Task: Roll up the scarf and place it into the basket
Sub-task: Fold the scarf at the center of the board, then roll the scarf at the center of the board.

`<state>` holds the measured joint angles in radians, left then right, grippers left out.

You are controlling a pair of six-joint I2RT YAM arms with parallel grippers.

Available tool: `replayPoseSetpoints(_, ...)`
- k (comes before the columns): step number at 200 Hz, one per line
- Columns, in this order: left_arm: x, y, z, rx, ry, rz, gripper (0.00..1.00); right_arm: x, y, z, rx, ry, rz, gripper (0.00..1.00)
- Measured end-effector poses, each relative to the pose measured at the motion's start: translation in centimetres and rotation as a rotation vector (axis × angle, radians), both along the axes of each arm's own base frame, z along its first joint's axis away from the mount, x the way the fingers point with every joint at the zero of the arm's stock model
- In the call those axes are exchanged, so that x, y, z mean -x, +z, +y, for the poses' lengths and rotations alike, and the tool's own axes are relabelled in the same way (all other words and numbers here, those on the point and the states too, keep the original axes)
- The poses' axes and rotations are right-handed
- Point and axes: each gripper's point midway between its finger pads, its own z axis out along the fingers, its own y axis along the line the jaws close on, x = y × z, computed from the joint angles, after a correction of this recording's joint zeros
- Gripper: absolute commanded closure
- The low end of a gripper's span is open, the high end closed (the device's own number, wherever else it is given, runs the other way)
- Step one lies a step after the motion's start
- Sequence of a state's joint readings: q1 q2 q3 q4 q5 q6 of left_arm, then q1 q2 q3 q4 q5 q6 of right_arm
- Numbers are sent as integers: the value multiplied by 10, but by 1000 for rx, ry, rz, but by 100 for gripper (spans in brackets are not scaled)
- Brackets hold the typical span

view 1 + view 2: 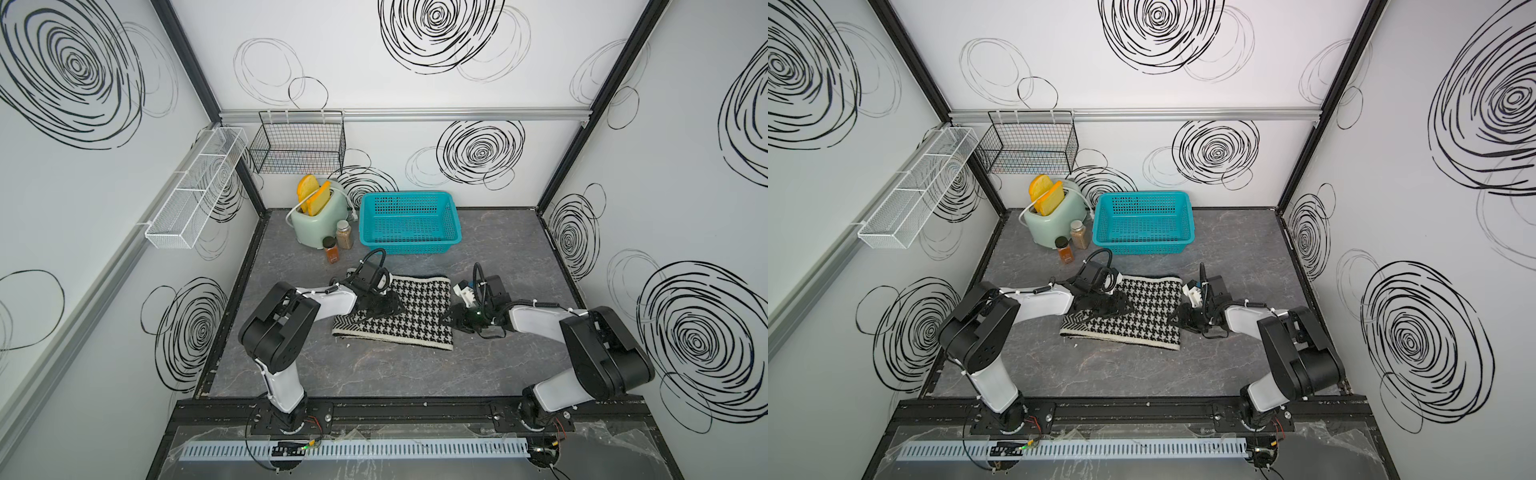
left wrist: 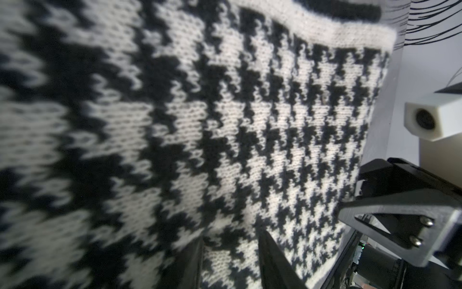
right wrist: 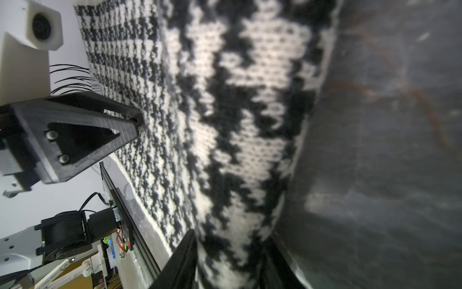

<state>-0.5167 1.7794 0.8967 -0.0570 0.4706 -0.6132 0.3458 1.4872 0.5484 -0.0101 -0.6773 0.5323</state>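
The black-and-white scarf (image 1: 415, 307) (image 1: 1150, 307) lies folded on the grey table, houndstooth face up, with a chevron strip showing at its near left corner (image 1: 345, 326). My left gripper (image 1: 388, 309) (image 1: 1119, 307) is down on the scarf's left part. In the left wrist view its fingers (image 2: 272, 262) are open with knit cloth (image 2: 250, 125) between them. My right gripper (image 1: 451, 322) (image 1: 1177, 320) is at the scarf's right edge. In the right wrist view the thick edge fold (image 3: 237, 125) fills the gap between its fingers (image 3: 185, 262). The turquoise basket (image 1: 405, 194) (image 1: 1142, 194) stands empty behind the scarf.
A pale green toaster (image 1: 318, 220) holding toast stands at the back left, left of the basket, with two spice jars (image 1: 330, 249) (image 1: 344, 235) in front of it. A black wire basket (image 1: 297, 145) and a white mesh rack (image 1: 195, 191) hang on the walls.
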Motion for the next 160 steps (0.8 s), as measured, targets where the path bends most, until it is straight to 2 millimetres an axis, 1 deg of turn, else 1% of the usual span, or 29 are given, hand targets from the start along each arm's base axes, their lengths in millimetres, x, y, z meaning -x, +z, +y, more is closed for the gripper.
replayPoseSetpoints(14, -3, 1, 5, -23, -7, -8, 57, -2, 8, 1, -13, -11, -11, 53)
replayPoseSetpoints(31, -5, 4, 9, -56, -15, -16, 57, -4, 11, -2, -17, -28, -12, 50)
replayPoseSetpoints(54, 0, 20, 8, -79, -26, -36, 57, -13, 8, -17, -26, -91, 4, 49)
replayPoseSetpoints(65, 2, 32, 0, -75, -43, -53, 59, -17, 7, -24, -34, -118, 6, 50)
replayPoseSetpoints(73, 3, 41, -10, -63, -59, -73, 60, -22, 6, -28, -41, -133, 2, 51)
replayPoseSetpoints(85, 3, 55, -29, -33, -81, -102, 62, -25, 5, -28, -58, -138, -2, 53)
replayPoseSetpoints(100, 6, 62, -46, 3, -97, -112, 66, -27, 1, -27, -79, -134, -5, 53)
replayPoseSetpoints(114, 10, 58, -57, 22, -102, -96, 67, -27, -1, -24, -104, -131, -5, 53)
replayPoseSetpoints(141, 12, 34, -66, 29, -99, -41, 69, -25, 2, -18, -150, -113, -18, 53)
replayPoseSetpoints(160, 14, 22, -71, 45, -95, -12, 75, -23, 5, -13, -171, -94, -31, 53)
